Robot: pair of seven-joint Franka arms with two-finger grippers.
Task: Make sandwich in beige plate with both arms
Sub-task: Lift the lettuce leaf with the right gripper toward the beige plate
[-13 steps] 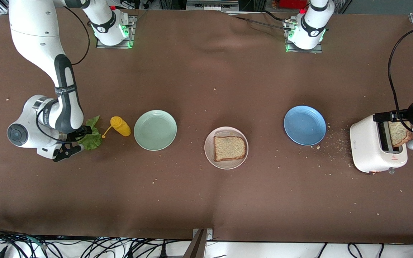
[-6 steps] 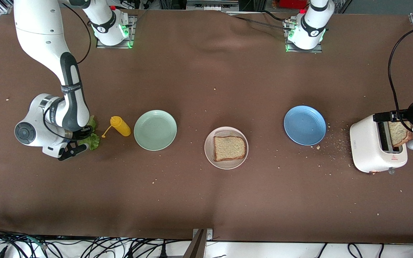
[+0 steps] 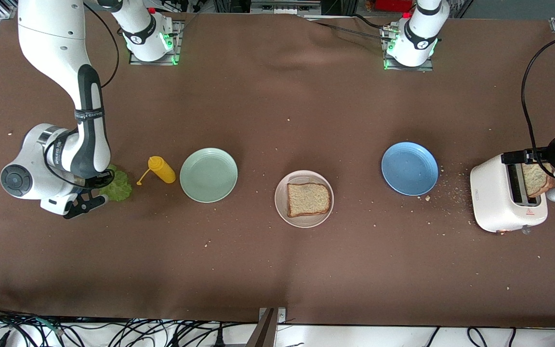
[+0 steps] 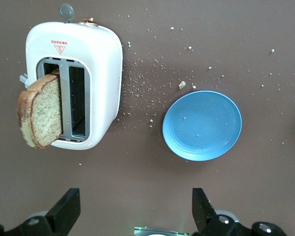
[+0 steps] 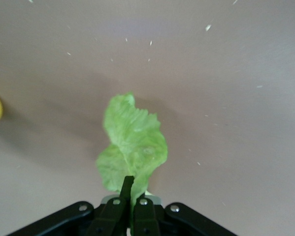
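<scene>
The step in hand is fetching the filling. The right pincer (image 5: 129, 196) is clamped on the edge of the lettuce leaf (image 5: 132, 147), over the counter (image 3: 277, 270) at the right arm's end, beside the yellow bottle (image 3: 161, 170). The beige plate (image 3: 281, 208) sits mid-counter and carries one bread slice (image 3: 308, 199). The next move calls for carrying the leaf over the mint-green plate (image 3: 208, 175) and laying it on that slice. The left pincer (image 4: 135, 209) waits spread wide above the toaster (image 4: 105, 83), where the second slice (image 4: 40, 111) leans out of a slot.
</scene>
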